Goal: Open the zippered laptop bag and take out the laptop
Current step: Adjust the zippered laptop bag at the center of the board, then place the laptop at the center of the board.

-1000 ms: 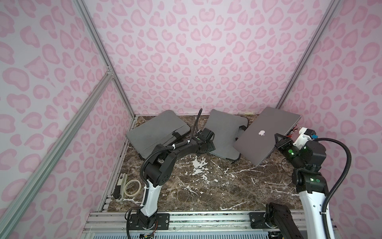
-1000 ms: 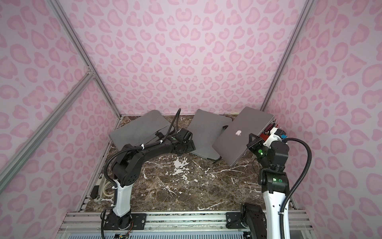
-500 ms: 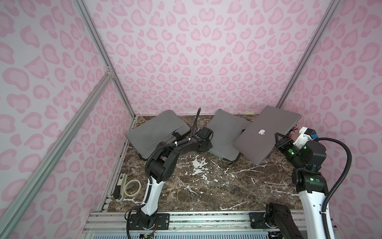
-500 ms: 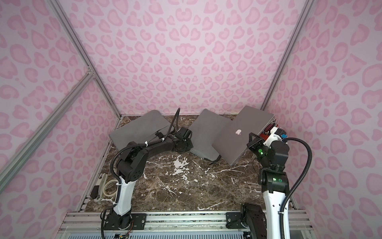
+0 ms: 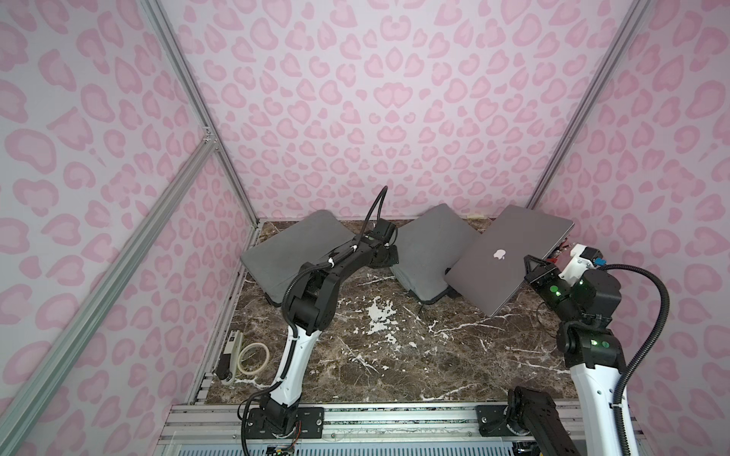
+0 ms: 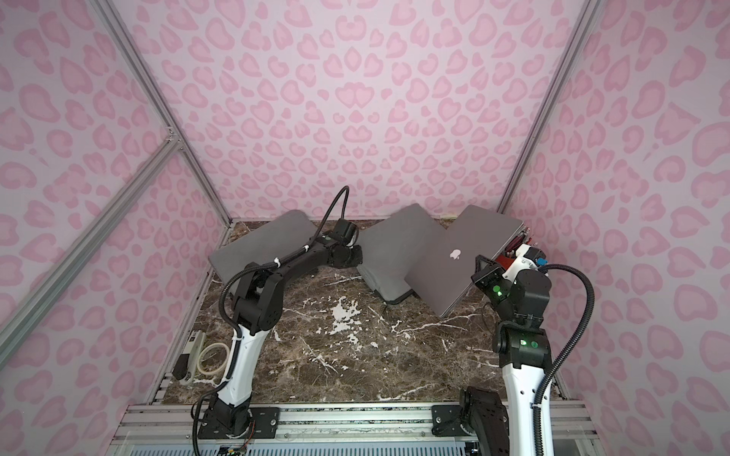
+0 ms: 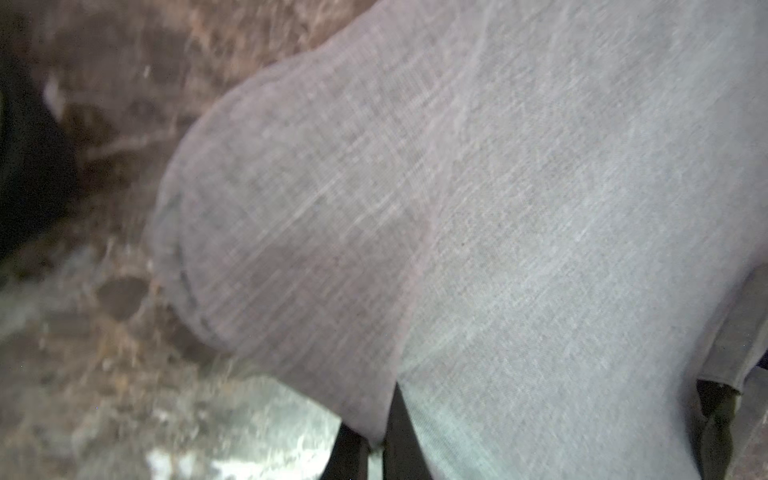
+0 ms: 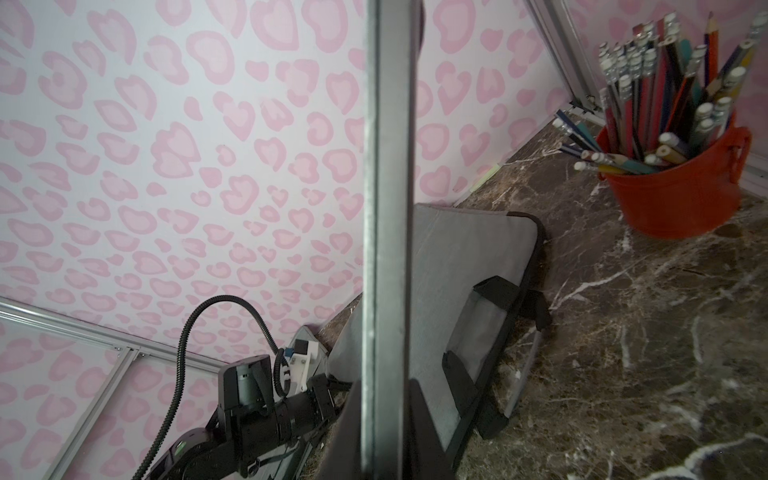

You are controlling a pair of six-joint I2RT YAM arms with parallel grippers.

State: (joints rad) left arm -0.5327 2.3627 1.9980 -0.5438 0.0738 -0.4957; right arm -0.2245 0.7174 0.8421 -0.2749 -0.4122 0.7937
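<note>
Left tool (image 5: 392, 257) has snapped closed since a second ago and now pinches the laptop bag (image 5: 428, 252) by its left corner fabric. Right tool (image 5: 530, 270) clamps the laptop (image 5: 509, 256) edge. It is held up lid-up, tilted, overlapping the bag's right side. Long axis runs diagonally, far right to near-centre surface (image 5: 395, 355). Best, I judge: straighten bag, then lower laptop to the table.

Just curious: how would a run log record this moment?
left tool: shut on bag | right tool: shut on laptop | laptop: out of bag
</note>
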